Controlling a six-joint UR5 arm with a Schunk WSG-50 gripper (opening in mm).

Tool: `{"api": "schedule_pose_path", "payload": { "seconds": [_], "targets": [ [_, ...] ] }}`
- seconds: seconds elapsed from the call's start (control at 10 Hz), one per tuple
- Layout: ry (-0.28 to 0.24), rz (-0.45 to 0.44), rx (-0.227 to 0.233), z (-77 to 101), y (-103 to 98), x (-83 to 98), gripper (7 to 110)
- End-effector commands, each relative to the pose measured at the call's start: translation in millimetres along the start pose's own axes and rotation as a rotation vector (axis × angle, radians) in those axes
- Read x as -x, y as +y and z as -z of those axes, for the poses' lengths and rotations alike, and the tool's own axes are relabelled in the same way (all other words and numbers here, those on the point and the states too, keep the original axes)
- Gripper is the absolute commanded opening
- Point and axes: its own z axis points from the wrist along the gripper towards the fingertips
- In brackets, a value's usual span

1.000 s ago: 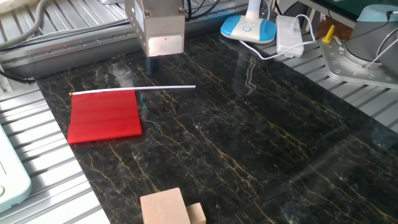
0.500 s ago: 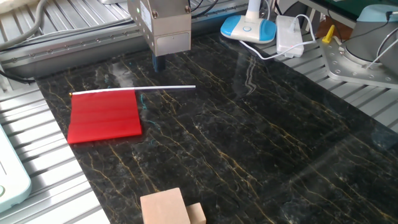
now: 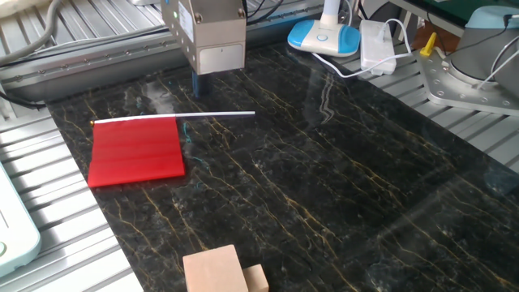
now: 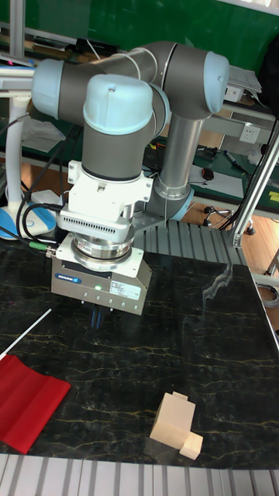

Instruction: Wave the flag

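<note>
Barely shifted since a second ago, the gripper (image 3: 197, 84) now sits at about the same spot and height over the dark marble table (image 3: 340, 178); nothing else on the table has moved.

Taking the flag (image 3: 138, 150) as the landmark: it lies flat on the table, its red sheet spread out, with the thin white stick (image 3: 215, 115) running along the sheet's far edge and poking out past it to the right. The gripper hangs well above the table near the bare stretch of that stick, not touching it. Only the dark tips of its fingers (image 4: 96, 318) show below the grey body, close together in both views (whether they are fully shut cannot be told). It holds nothing.

Well in front of the flag, at the table's near edge, sit pale wooden blocks (image 3: 219, 272). Far to the flag's right and behind, a blue and white lamp base (image 3: 323, 38) stands at the table's back edge.

The step in hand looks like the approach, with the flag not yet picked up. The next move likely calls for opening the fingers, lining them across the bare stick, and descending low enough to pinch so thin a rod off a hard surface.
</note>
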Motion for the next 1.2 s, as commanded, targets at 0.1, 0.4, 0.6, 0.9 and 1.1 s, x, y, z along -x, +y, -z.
{"api": "schedule_pose_path", "payload": {
  "seconds": [0.1, 0.4, 0.6, 0.9, 1.1],
  "targets": [
    [-0.028, -0.02, 0.019, 1.4, 3.7, 7.0, 7],
    [-0.046, -0.012, 0.041, 1.8, 9.4, 11.7, 7],
    [-0.033, -0.017, 0.038, 1.6, 8.7, 8.3, 7],
    [-0.027, -0.02, 0.045, 1.6, 10.3, 6.8, 7],
    [-0.012, -0.012, 0.069, -6.8, 10.7, 19.2, 7]
  ]
}}
